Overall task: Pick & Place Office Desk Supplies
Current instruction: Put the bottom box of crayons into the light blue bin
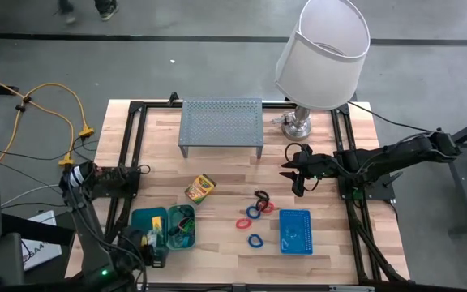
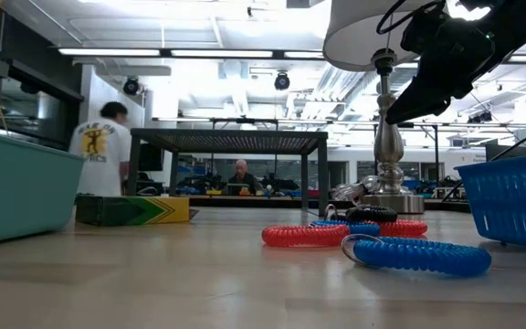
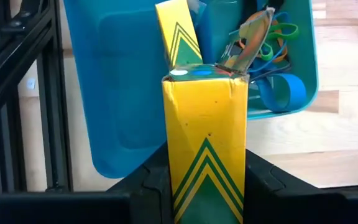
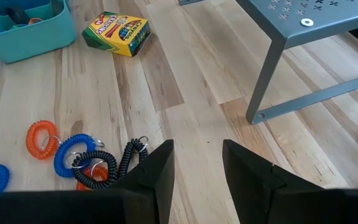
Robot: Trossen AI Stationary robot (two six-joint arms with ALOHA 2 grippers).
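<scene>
Gripping a yellow crayon box (image 3: 205, 149) upright, my left pincer (image 3: 197, 186) hung over the teal tray (image 3: 129, 93) at the counter's (image 1: 225, 259) front left corner. Coloured bands (image 3: 278, 87) lay in that tray's right compartment. My right pincer (image 4: 196, 168) hovered with fingers parted over bare wood beside the lamp (image 1: 319, 57), holding nothing. Below it lay red, blue and black loops (image 1: 254, 215). I saw a second crayon box (image 1: 200, 188) flat mid-counter, and the blue basket (image 1: 296, 231) just beside the loops.
</scene>
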